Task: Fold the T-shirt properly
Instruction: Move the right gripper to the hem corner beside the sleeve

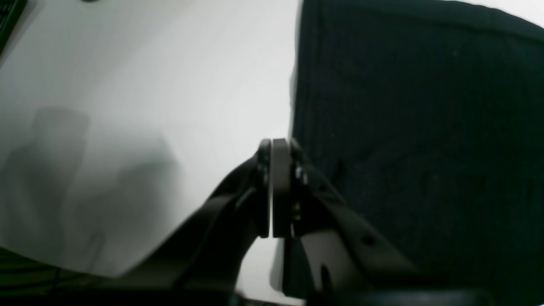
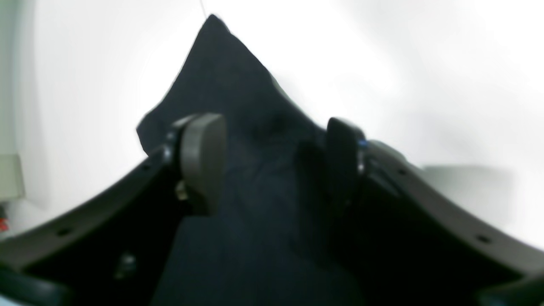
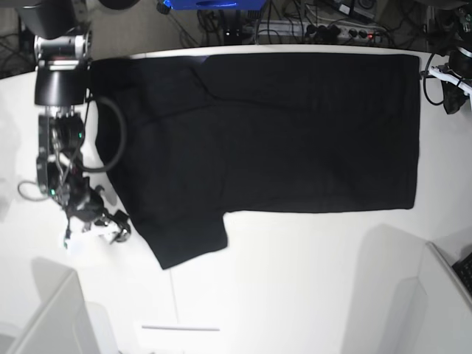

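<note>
Pads of the left pincer point(image 1: 272, 187), item nearest the lens: pressed flat together, nothing visible between them, poised just beside the straight edge of the T-shirt point(image 1: 416, 140) and over bare white worktop point(image 1: 140, 85). Right pincer point(image 2: 272, 161): jaws standing wide apart, grey pad on one side, dark pad on the other, black cloth lying between and beneath them; no grip on the cloth is shown. T-shirt point(image 3: 273, 133): large, black, plain side up, spread flat across the far half of the worktop point(image 3: 310, 280), body smooth, one short sleeve jutting toward the near edge from the shirt's lower corner, beside the right arm. Cables and equipment: behind the shirt, beyond the worktop's far edge. Progress, as judged: garment laid out and flattened, far side with its sleeve folded in over the body; near sleeve still to be turned in, body still to be doubled over. Folding appears barely begun.
</note>
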Action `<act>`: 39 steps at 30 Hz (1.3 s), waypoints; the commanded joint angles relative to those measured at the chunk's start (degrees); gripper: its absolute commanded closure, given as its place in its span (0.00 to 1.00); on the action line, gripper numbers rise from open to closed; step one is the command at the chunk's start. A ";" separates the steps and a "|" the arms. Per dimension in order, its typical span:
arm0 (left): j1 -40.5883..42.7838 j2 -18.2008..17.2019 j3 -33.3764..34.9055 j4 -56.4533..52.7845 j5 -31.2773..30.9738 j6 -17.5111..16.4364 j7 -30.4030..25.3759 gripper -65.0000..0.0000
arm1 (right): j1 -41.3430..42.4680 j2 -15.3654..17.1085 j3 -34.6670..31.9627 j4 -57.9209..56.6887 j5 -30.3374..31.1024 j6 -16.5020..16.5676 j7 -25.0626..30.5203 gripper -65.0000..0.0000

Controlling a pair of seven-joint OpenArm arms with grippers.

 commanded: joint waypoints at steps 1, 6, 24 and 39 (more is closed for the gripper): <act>0.31 -0.85 -0.48 0.81 -0.76 -0.32 -1.23 1.00 | 3.30 0.44 -0.91 -1.02 0.65 0.39 0.83 0.37; 0.31 -0.85 -0.48 0.81 -0.76 -0.32 -1.23 1.00 | 12.97 0.61 -5.92 -15.44 0.65 2.41 1.62 0.32; 0.31 -0.67 -4.52 0.46 -0.76 -0.32 -1.05 1.00 | 24.92 -3.43 -23.51 -42.86 0.65 14.72 12.43 0.33; 0.31 -0.67 -4.52 0.46 -0.76 -0.23 -0.97 1.00 | 24.84 -4.31 -30.28 -43.83 0.65 14.81 12.43 0.58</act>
